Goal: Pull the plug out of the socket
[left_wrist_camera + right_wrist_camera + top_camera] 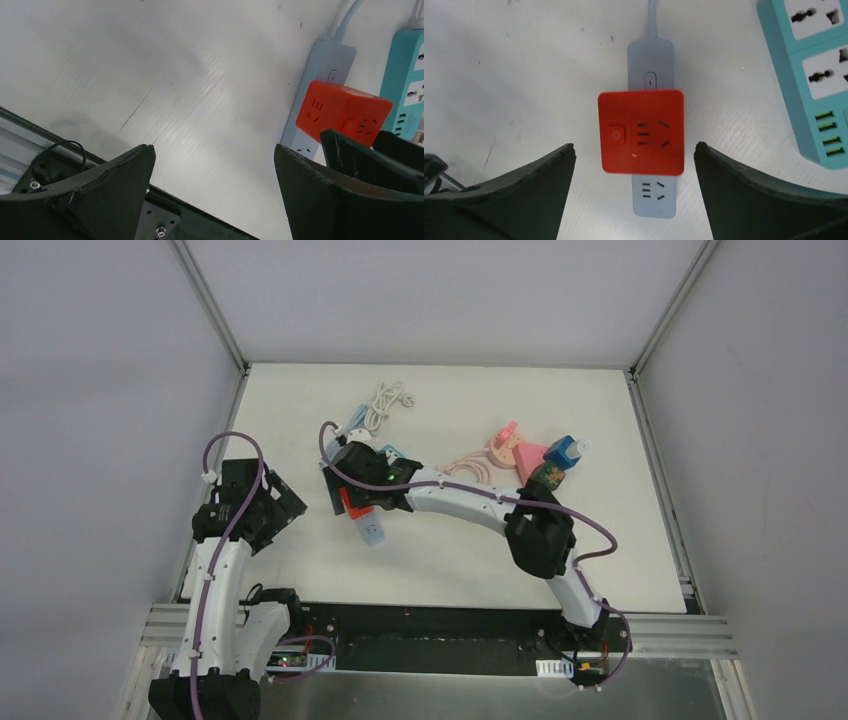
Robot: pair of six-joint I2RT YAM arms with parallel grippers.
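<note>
A red cube plug (641, 132) sits plugged into the middle of a grey-blue socket strip (654, 200), which lies flat on the white table. My right gripper (634, 145) hovers straight above them, open, its fingers apart on either side of the plug and touching nothing. In the top view the red plug (352, 502) and the strip's end (372, 532) show just beneath the right gripper (365, 488). My left gripper (214, 150) is open and empty, well above bare table to the left of the plug (342, 112); it shows in the top view (288, 502) near the table's left edge.
A teal power strip (814, 75) lies just right of the grey one. A coiled white cable (385, 400) lies at the back. Pink parts (500, 455) and a blue block (565, 452) sit to the right. The table's near edge and metal frame (165, 220) are below my left gripper.
</note>
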